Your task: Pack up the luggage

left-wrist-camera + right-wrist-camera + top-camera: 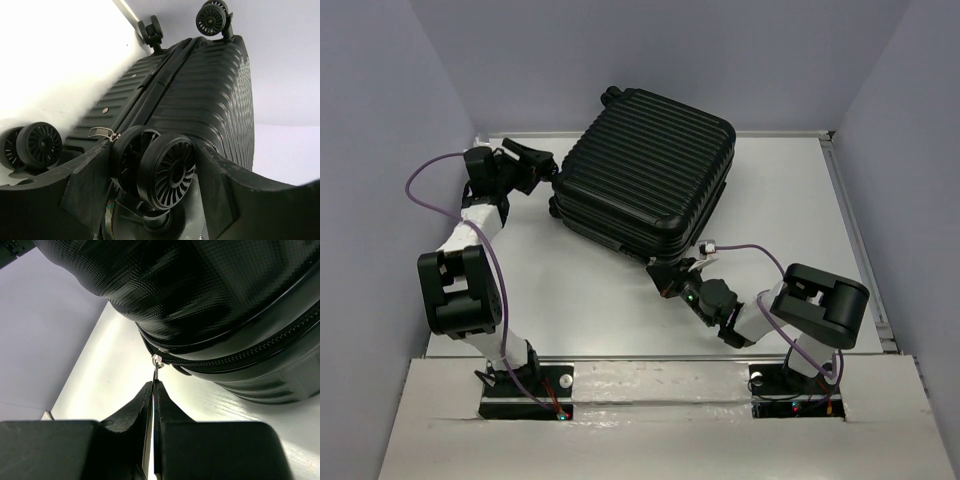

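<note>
The suitcase (650,175) is lying closed and flat on the counter (570,290), toward its far side. The left end effector (545,172) is sitting spread at the suitcase's left corner, with a wheel (167,172) between its fingers. The right end effector (153,390), pressed together, is pinching the zipper pull (156,371) at the near edge.

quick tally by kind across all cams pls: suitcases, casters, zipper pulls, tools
suitcase: 1
casters: 4
zipper pulls: 2
tools: 2 (left tool, right tool)
total: 9
</note>
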Robot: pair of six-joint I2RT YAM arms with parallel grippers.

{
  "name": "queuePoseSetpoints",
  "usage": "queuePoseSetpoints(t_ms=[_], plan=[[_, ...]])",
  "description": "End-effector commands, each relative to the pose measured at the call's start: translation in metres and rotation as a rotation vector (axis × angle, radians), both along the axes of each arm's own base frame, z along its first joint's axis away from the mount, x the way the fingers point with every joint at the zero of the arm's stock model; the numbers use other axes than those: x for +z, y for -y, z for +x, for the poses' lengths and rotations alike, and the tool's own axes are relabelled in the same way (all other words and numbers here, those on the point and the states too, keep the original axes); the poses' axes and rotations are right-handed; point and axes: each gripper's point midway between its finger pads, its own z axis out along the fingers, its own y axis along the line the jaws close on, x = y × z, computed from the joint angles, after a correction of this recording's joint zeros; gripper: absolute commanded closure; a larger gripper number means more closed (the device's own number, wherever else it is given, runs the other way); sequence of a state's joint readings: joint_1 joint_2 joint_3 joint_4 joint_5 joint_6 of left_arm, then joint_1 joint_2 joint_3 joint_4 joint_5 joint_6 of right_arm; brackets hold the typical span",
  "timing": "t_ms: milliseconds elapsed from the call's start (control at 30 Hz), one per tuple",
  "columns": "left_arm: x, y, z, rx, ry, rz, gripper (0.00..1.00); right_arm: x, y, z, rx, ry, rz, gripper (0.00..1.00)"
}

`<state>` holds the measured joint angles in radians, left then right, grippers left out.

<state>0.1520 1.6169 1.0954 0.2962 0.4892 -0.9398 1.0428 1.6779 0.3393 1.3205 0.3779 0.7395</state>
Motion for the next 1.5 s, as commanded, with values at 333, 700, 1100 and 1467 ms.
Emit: queuePoseSetpoints(t_ms=[333,700,1100,1467], plan=[[0.008,0.007,-0.005,-0.008,0.086,-0.063,0.36,0.027,-0.022,-0.017,0.102,0.050,0.090,0.93],[0.009,0.014,-0.009,-0.044,0.092,-0.077,0.15,0.028,-0.024,-0.019,0.118,0.045,0.092,0.93],[0.013,0.014,-0.004,-0.048,0.106,-0.103,0.67,0.027,-0.027,-0.019,0.128,0.046,0.080,0.93],[0.028,0.057,-0.067,-0.156,0.201,-0.068,0.94,0.029,-0.110,0.010,0.170,0.048,-0.251,0.93]])
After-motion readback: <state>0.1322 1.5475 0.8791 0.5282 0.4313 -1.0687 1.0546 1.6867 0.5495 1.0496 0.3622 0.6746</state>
